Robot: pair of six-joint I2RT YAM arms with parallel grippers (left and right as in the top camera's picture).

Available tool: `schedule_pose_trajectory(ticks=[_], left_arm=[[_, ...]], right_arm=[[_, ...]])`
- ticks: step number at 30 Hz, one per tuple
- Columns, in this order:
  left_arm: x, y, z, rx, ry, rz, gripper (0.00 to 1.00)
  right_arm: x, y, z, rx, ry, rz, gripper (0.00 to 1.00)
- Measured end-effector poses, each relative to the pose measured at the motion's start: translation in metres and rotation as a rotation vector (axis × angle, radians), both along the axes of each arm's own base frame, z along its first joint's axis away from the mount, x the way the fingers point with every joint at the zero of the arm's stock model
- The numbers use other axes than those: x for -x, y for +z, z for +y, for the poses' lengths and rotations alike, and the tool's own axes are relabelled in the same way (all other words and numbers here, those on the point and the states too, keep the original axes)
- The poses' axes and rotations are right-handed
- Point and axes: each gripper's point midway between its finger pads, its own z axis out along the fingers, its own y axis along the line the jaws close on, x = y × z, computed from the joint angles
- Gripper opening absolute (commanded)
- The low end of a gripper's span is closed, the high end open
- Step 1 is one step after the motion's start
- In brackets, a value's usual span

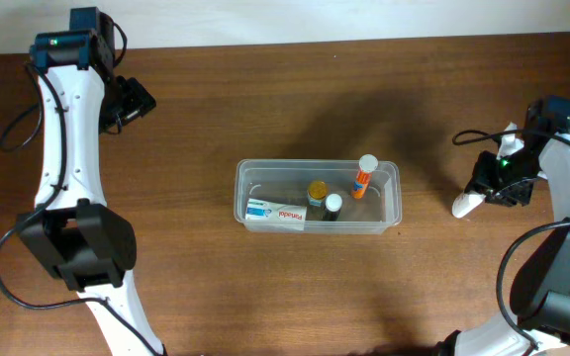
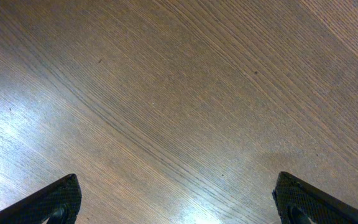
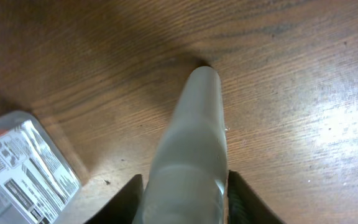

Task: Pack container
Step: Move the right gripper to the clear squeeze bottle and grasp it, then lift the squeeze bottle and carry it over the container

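Observation:
The clear rectangular container [image 1: 317, 164] stands mid-table. Inside it are a blue, white and red box [image 1: 275, 213], a yellow-lidded jar [image 1: 317, 191], a dark bottle with a white cap [image 1: 332, 206] and an orange bottle with a white cap [image 1: 363, 176]. My right gripper [image 1: 493, 188] is to the right of the container, shut on a white tapered bottle [image 1: 463, 205]. In the right wrist view the jaws [image 3: 184, 177] press both sides of the bottle [image 3: 194, 124], whose tip touches the wood. My left gripper [image 1: 132, 99] is open and empty at the far left, its fingers [image 2: 176, 180] wide apart over bare wood.
A corner of the clear container, with a printed label [image 3: 23, 168] in view, shows just left of the right gripper in the right wrist view. The brown wooden table [image 1: 265, 89] ends at a pale wall along the far edge.

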Motion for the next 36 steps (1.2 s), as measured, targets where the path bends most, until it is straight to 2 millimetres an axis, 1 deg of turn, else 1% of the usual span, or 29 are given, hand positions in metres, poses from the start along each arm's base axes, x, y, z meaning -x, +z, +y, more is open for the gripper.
schedule_pose_trajectory(ticks=[1, 3, 5, 13, 16, 18, 20, 25, 26, 27, 29, 30, 32, 36], left_arm=[[0.0, 0.0, 0.0, 0.0, 0.0, 0.0, 1.0], [0.0, 0.0, 0.0, 0.0, 0.0, 0.0, 0.99], [0.0, 0.0, 0.0, 0.0, 0.0, 0.0, 0.99], [0.0, 0.0, 0.0, 0.0, 0.0, 0.0, 0.99], [0.0, 0.0, 0.0, 0.0, 0.0, 0.0, 0.99], [0.0, 0.0, 0.0, 0.0, 0.0, 0.0, 0.99], [0.0, 0.0, 0.0, 0.0, 0.0, 0.0, 0.99], [0.0, 0.0, 0.0, 0.0, 0.0, 0.0, 0.99], [0.0, 0.0, 0.0, 0.0, 0.0, 0.0, 1.0], [0.0, 0.0, 0.0, 0.0, 0.0, 0.0, 0.99], [0.0, 0.0, 0.0, 0.0, 0.0, 0.0, 0.99], [0.0, 0.0, 0.0, 0.0, 0.0, 0.0, 0.99], [0.0, 0.0, 0.0, 0.0, 0.0, 0.0, 0.99], [0.0, 0.0, 0.0, 0.0, 0.0, 0.0, 0.99]], right_arm=[[0.0, 0.0, 0.0, 0.0, 0.0, 0.0, 0.29], [0.0, 0.0, 0.0, 0.002, -0.002, 0.001, 0.21], [0.0, 0.0, -0.001, 0.004, -0.003, 0.003, 0.18], [0.0, 0.0, 0.0, -0.001, -0.004, 0.002, 0.17], [0.003, 0.004, 0.001, -0.006, -0.002, 0.015, 0.17], [0.005, 0.011, 0.002, -0.009, -0.001, 0.021, 0.17], [0.004, 0.025, 0.002, -0.002, -0.001, 0.003, 0.17], [0.002, 0.076, 0.007, 0.043, 0.035, -0.1, 0.17], [0.002, 0.086, 0.012, 0.052, 0.053, -0.123, 0.17], [0.001, 0.1, 0.021, 0.064, 0.086, -0.158, 0.17], [0.001, 0.113, 0.038, 0.071, 0.137, -0.194, 0.17], [0.002, 0.117, 0.046, 0.072, 0.161, -0.204, 0.17], [0.004, 0.126, 0.071, 0.067, 0.234, -0.225, 0.17], [0.011, 0.13, 0.1, 0.055, 0.328, -0.22, 0.17]])
